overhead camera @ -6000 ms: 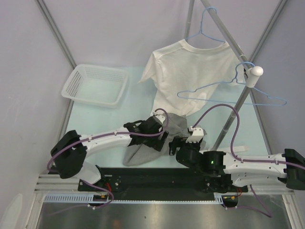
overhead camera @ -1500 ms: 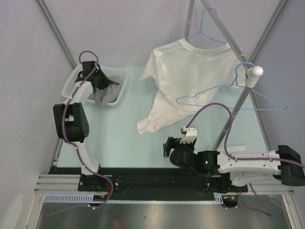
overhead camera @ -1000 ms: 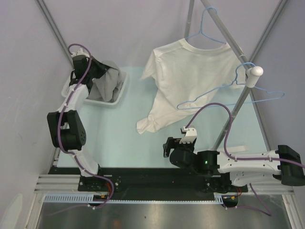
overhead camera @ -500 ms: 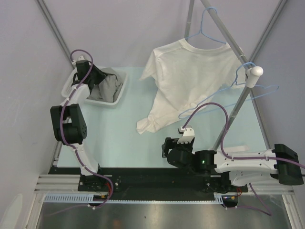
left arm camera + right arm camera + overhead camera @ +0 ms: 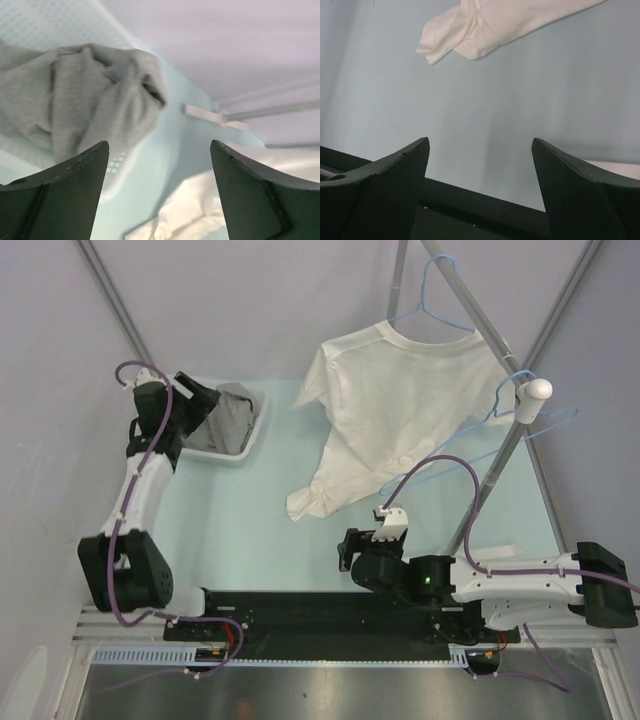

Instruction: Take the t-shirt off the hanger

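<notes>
A white t-shirt (image 5: 400, 400) hangs on a blue hanger (image 5: 432, 300) from the sloping rack pole; its lower hem lies bunched on the table (image 5: 310, 502). The hem also shows in the right wrist view (image 5: 480, 25) and the left wrist view (image 5: 210, 210). My left gripper (image 5: 205, 402) is open and empty at the white basket (image 5: 250, 445), just left of a grey t-shirt (image 5: 228, 420) lying in it. That grey shirt fills the upper left of the left wrist view (image 5: 75, 105). My right gripper (image 5: 347, 545) is open and empty, low near the table's front edge, short of the hem.
A second, bare blue hanger (image 5: 545, 425) hangs by the white knob (image 5: 539, 389) of the rack pole (image 5: 490, 485) at the right. The black base rail (image 5: 470, 205) lies right under my right gripper (image 5: 480, 142). Grey walls close in both sides.
My left gripper carried the grey t-shirt from the table's middle to the basket, let it go and drew back to the left. The bare hanger has swung a little. The right arm barely moved.
</notes>
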Controlling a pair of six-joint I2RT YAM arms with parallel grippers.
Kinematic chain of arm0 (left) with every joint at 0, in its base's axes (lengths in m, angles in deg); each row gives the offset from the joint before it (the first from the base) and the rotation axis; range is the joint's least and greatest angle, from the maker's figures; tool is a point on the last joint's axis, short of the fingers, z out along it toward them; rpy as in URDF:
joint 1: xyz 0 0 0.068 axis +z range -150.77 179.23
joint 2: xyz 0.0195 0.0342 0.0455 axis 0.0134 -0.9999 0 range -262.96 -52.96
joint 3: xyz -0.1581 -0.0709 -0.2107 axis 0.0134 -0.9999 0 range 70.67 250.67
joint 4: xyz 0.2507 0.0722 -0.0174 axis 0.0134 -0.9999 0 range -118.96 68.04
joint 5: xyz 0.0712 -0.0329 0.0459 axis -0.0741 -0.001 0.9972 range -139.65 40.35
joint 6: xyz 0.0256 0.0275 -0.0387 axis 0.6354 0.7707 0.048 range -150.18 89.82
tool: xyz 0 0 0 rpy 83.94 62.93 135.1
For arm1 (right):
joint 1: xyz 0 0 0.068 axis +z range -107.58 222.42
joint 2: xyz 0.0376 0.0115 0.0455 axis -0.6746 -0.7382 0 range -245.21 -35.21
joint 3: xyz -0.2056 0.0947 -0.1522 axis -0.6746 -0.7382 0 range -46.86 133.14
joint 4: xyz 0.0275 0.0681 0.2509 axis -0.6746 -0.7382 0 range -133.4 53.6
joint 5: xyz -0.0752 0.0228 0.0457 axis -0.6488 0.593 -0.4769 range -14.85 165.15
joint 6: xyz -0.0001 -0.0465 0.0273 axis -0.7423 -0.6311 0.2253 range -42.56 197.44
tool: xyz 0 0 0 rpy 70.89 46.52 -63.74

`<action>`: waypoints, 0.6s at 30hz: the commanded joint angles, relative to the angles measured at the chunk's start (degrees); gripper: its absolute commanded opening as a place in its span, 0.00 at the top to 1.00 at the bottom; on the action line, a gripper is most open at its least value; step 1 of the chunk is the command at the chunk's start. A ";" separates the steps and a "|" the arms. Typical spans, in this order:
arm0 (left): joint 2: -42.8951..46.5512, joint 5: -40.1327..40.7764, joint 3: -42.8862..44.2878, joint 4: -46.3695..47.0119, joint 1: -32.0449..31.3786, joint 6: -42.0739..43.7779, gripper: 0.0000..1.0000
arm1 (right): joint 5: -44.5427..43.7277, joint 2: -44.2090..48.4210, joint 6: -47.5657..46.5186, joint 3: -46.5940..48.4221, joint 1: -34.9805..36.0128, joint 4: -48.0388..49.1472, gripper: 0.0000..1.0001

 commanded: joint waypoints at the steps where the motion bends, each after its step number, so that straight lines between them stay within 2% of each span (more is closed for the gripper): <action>1: 7.10 -14.60 -7.97 15.61 -2.67 1.04 0.15 | -2.69 2.30 1.13 0.51 0.40 0.53 0.12; 4: 5.53 -19.46 -2.53 14.30 -8.98 8.84 0.12 | -2.52 3.27 1.04 -0.20 0.49 0.52 0.11; 9: 3.07 -13.95 5.12 17.78 -21.37 20.38 0.10 | -2.61 3.89 1.04 -1.17 0.40 1.32 0.11; 13: -2.98 -12.09 12.32 20.53 -23.95 27.24 0.08 | -2.52 4.68 1.13 -0.90 0.49 0.79 0.12; 14: -4.57 -12.35 16.86 20.18 -23.86 28.21 0.06 | -2.26 4.94 1.13 -0.90 0.57 0.62 0.12; 15: -5.98 -13.23 19.69 17.22 -23.60 29.53 0.01 | -2.25 5.47 1.04 -0.99 0.58 0.61 0.12; 16: -9.47 -14.71 22.42 15.97 -23.42 31.80 0.00 | -2.17 5.64 1.04 -0.99 0.49 0.44 0.11; 18: -13.62 -26.64 31.90 13.51 -22.63 32.26 0.00 | -2.25 6.17 0.86 -0.99 0.57 -0.09 0.12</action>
